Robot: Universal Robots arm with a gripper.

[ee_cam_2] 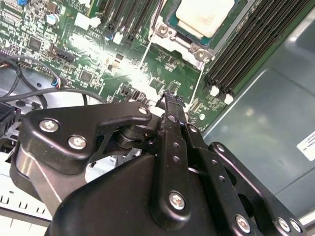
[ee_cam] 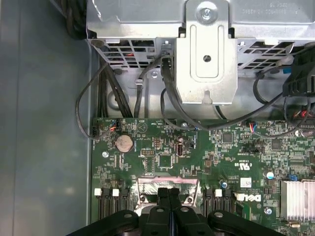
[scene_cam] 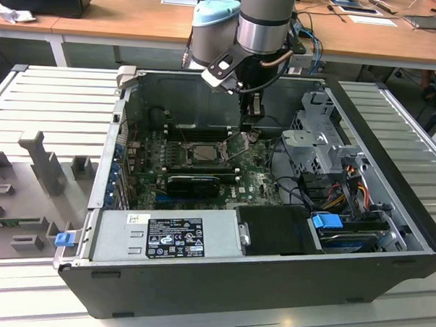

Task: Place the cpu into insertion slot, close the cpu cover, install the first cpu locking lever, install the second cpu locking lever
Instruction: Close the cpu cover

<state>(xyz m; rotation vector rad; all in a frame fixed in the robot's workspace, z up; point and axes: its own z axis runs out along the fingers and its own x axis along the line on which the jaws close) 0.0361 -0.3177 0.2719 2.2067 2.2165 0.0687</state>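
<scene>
In the exterior view I am reaching down into an open black metal computer case (scene_cam: pixel 198 293) that is lying on a grey slatted table (scene_cam: pixel 47 98). My black jointed pincer (scene_cam: pixel 250 121) is hanging low over the green circuit board (scene_cam: pixel 253 181). The small square black-framed insertion slot (scene_cam: pixel 204 153) is sitting just beside and below my fingertips.

In the second wrist view my pincer (ee_cam_2: pixel 171 98) is showing its two fingers pressed together. Nothing is caught between them. Just past the tips, the thin square cpu (ee_cam_2: pixel 204 17) with its pale silvery-beige face is lying in the insertion slot (ee_cam_2: pixel 170 20). The silvery metal cpu cover (ee_cam_2: pixel 179 42) is swung open toward my fingertips. Its two thin silvery side bars (ee_cam_2: pixel 146 51) are running from the slot's corners back toward my fingertips, one on either side of them. Long black memory slots (ee_cam_2: pixel 246 49) are lying farther out to one side.

In the first wrist view my pincer (ee_cam: pixel 169 191) is again looking closed, finger against finger. The cpu cover (ee_cam: pixel 167 182) is gleaming directly beyond the tips. Farther ahead a round silvery coin battery (ee_cam: pixel 124 143) is sitting on the board. Beyond it black cables (ee_cam: pixel 108 93) are looping up toward a perforated silvery metal drive cage (ee_cam: pixel 206 49).
</scene>
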